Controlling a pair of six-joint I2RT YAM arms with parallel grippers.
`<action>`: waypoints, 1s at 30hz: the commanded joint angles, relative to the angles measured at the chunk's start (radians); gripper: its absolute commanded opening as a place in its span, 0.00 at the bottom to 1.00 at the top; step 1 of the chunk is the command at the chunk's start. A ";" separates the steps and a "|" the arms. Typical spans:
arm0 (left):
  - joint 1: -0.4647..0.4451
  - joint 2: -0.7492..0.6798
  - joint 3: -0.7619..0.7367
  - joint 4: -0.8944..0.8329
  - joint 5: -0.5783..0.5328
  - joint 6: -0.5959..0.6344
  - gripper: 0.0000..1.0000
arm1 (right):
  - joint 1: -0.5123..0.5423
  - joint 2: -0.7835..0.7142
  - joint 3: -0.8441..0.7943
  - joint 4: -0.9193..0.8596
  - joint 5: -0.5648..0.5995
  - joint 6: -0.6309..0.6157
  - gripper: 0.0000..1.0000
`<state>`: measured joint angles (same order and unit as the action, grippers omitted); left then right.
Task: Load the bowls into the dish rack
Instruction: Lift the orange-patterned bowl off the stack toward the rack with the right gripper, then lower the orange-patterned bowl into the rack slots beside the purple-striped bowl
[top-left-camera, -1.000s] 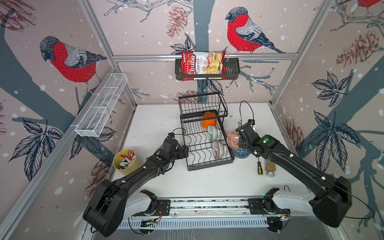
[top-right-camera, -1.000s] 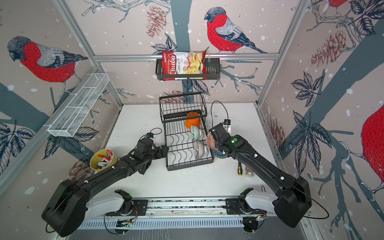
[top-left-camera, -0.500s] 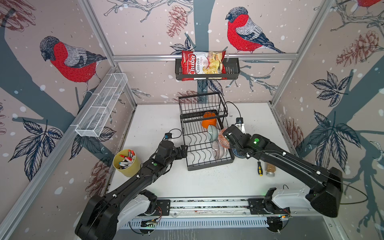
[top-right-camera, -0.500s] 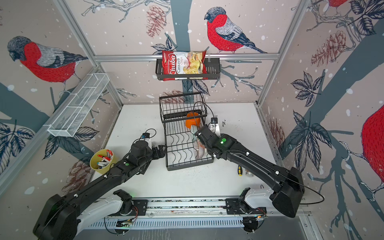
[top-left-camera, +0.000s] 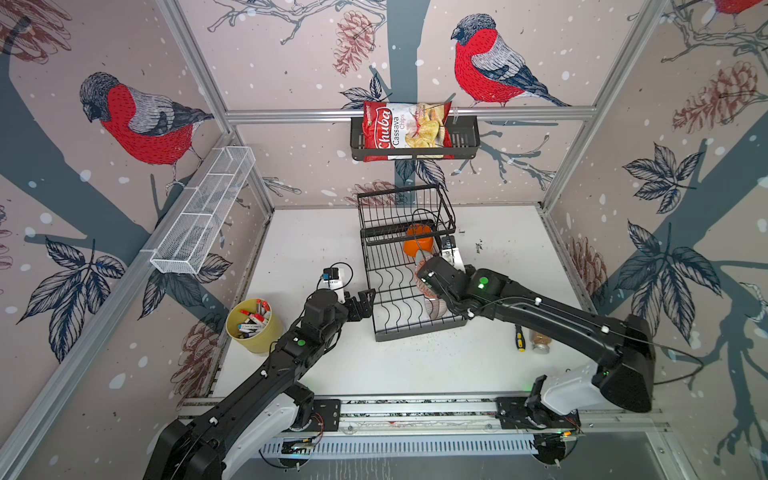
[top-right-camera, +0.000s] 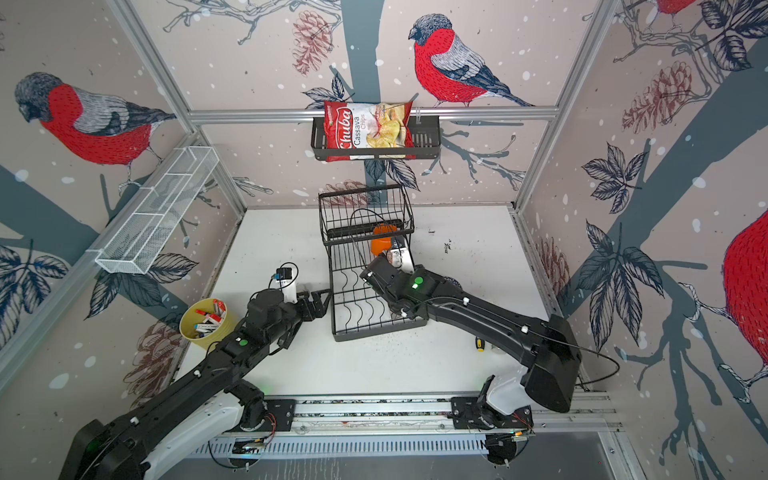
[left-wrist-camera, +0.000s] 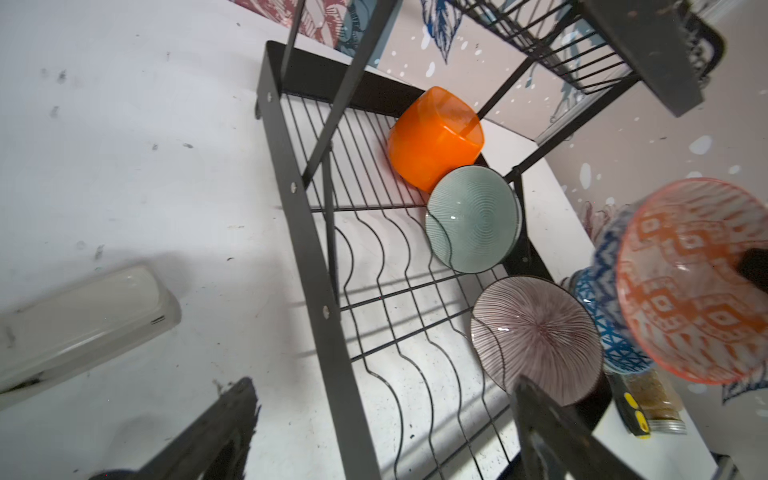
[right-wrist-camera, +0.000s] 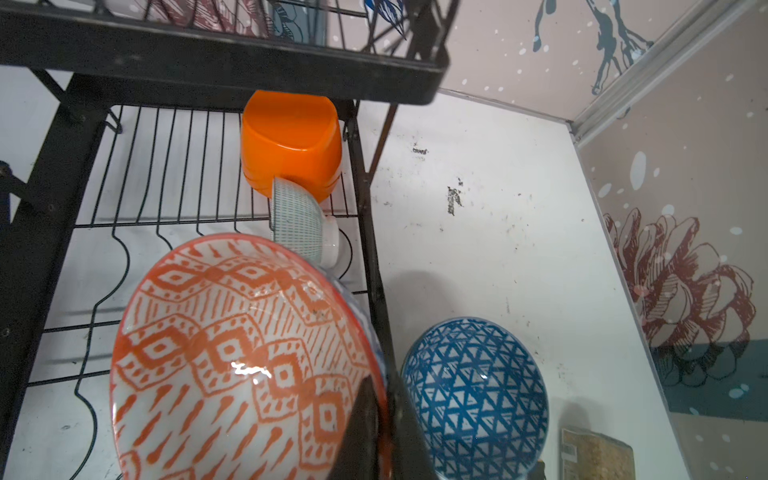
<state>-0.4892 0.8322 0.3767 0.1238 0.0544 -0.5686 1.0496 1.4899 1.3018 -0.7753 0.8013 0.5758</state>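
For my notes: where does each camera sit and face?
Both top views: high in front, looking down at the dish rack; left arm, right arm show.
Left wrist: beside the rack, facing its bowls; open left tool shows.
Right wrist: above the rack; right tool grips the red patterned bowl.
Wrist views share the orange bowl.

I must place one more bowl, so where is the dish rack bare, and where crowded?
Bare: the wavy wires of the dish rack along its left rail. Crowded: its right side, with orange bowl, mint bowl, striped bowl, and the right claw holding the red-patterned bowl.
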 joint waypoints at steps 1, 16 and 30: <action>0.004 -0.018 -0.009 0.057 0.027 0.006 0.95 | 0.024 0.054 0.044 0.041 0.067 -0.022 0.00; 0.106 -0.058 -0.063 0.065 0.123 -0.051 0.96 | 0.093 0.324 0.206 0.025 0.257 -0.104 0.00; 0.143 0.056 -0.082 0.149 0.273 -0.076 0.96 | 0.082 0.445 0.246 0.126 0.350 -0.249 0.00</action>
<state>-0.3492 0.8707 0.2989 0.2035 0.2848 -0.6315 1.1378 1.9240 1.5375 -0.7120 1.0832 0.3805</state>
